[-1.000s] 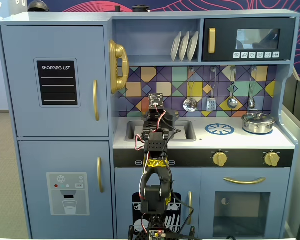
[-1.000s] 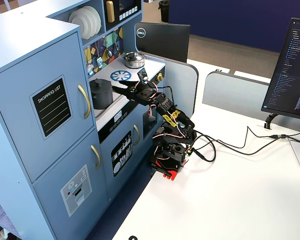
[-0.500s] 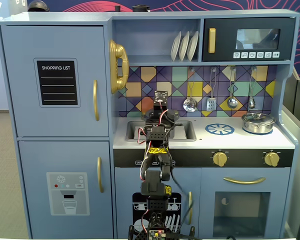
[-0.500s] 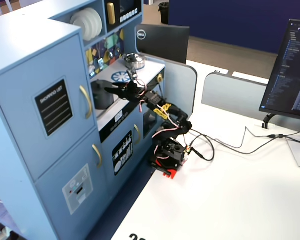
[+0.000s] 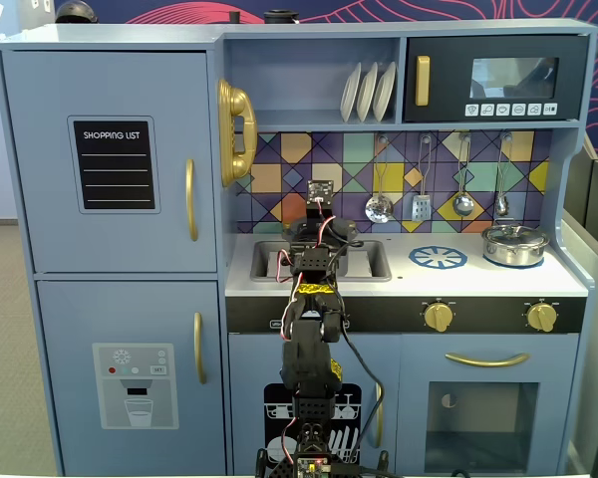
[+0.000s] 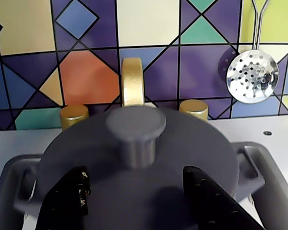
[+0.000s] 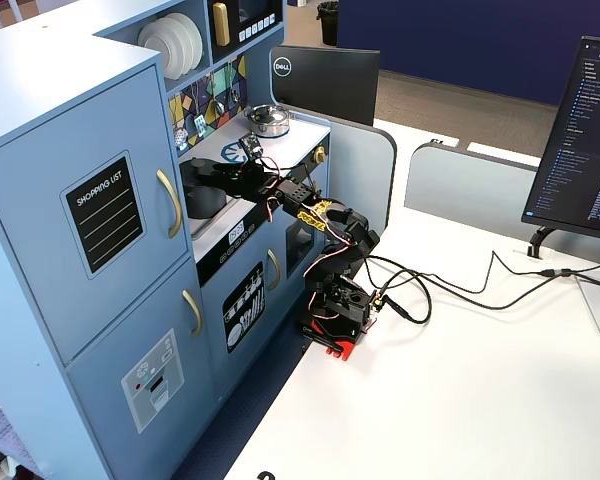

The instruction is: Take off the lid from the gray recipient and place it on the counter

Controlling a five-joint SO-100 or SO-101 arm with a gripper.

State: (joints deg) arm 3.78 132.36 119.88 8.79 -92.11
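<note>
So the lid [image 6: 139, 158] is sitting flat on top of the gray recipient [image 6: 252, 165], and the whole pot is down in the sink [image 5: 371, 261] of the blue toy kitchen, right in front of the gold faucet [image 6: 133, 81]. From the wrist view you get a close look at the round knob in the middle of the lid, with the pot's side handles sticking out left and right.

The gripper [image 6: 134, 196] hangs just over the near part of the lid with its two black fingers spread wide, one on each side of the knob and not touching it. Nothing's held.

Moving outward, the counter [image 5: 478, 282] to the right of the sink in a fixed view has the printed blue burner ring [image 5: 438, 258] and then a shiny silver pot [image 5: 515, 244] right next to it at the counter's right end. Utensils hang on the colourful tiled wall behind, including a slotted skimmer [image 6: 253, 75]. The arm's base is clamped to the white bench [image 7: 480, 400] in front of the kitchen.
</note>
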